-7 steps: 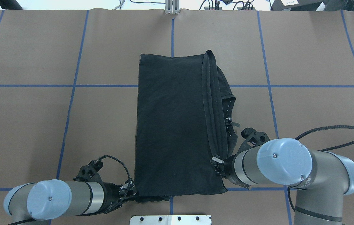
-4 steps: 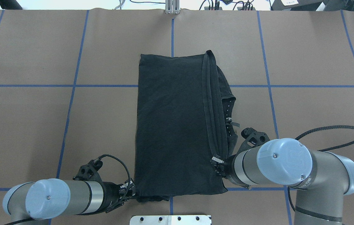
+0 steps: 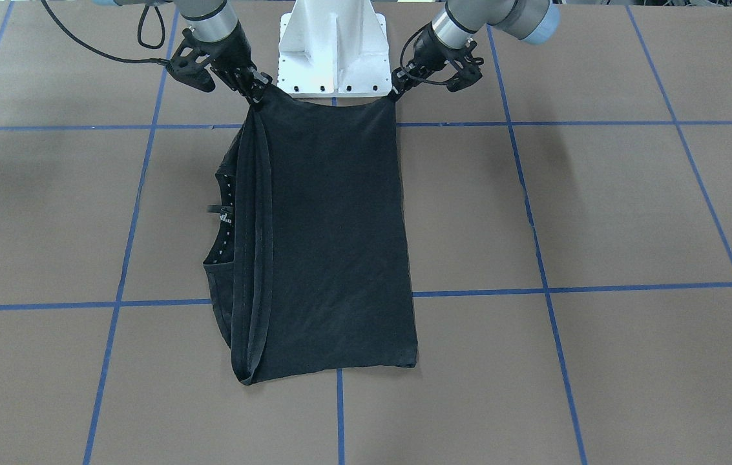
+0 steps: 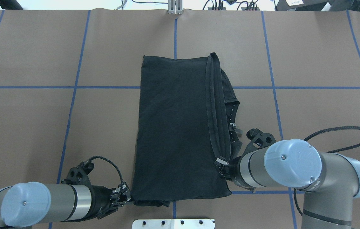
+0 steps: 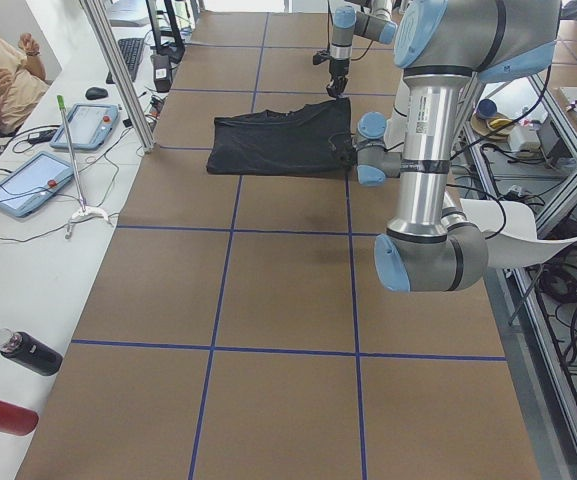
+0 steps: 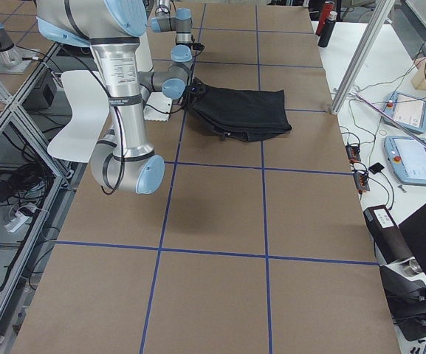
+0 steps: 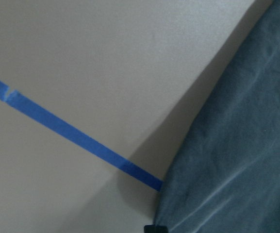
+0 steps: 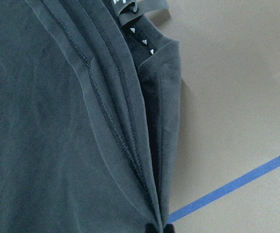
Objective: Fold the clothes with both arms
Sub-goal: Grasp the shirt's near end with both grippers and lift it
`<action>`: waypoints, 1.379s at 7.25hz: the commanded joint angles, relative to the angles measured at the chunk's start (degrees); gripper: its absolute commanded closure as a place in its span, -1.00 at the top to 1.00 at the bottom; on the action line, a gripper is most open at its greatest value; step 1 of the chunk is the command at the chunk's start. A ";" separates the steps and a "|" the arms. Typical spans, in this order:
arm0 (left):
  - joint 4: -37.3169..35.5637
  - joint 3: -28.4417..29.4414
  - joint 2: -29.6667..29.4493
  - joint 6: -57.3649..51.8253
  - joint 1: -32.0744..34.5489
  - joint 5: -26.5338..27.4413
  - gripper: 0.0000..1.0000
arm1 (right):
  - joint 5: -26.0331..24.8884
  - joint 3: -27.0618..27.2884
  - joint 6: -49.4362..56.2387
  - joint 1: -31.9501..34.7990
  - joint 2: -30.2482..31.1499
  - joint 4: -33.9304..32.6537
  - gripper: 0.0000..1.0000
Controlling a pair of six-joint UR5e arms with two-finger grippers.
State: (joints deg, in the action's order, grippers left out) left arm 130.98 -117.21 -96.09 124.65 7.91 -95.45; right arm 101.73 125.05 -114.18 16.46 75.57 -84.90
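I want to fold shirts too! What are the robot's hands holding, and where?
The left gripper and the right gripper each pinch a corner of the T-shirt, at the end closest to them.

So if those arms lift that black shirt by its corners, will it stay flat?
Probably not: the T-shirt lies in limp folded layers, so it would likely sag between the left end effector and right end effector. Looks thin, probably light.

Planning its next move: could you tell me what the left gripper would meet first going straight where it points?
The black T-shirt: the left gripper sits at its near corner, pointing mostly down, so likely cloth immediately.
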 commanded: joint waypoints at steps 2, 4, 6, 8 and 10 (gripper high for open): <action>-0.19 -6.08 2.57 0.50 0.18 0.00 -1.00 | 5.37 2.91 0.01 1.72 1.07 0.09 -1.00; -7.18 -7.77 -1.26 -0.72 6.11 -2.09 -1.00 | 11.54 2.48 -1.73 8.03 0.54 0.00 -1.00; -16.84 -2.01 -13.09 -9.57 20.33 -11.30 -1.00 | 14.52 -5.12 -8.85 15.84 -6.09 0.09 -1.00; -16.81 7.66 -18.67 -14.68 28.00 -13.18 -1.00 | 21.29 -17.24 -7.82 24.99 -13.40 0.17 -1.00; -15.93 17.41 -24.99 -17.94 32.59 -13.80 -1.00 | 21.75 -26.83 -7.37 28.44 -18.43 3.31 -1.00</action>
State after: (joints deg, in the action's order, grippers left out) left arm 114.50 -105.36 -117.49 108.53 37.48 -108.93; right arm 122.80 104.04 -121.70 42.60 60.03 -83.88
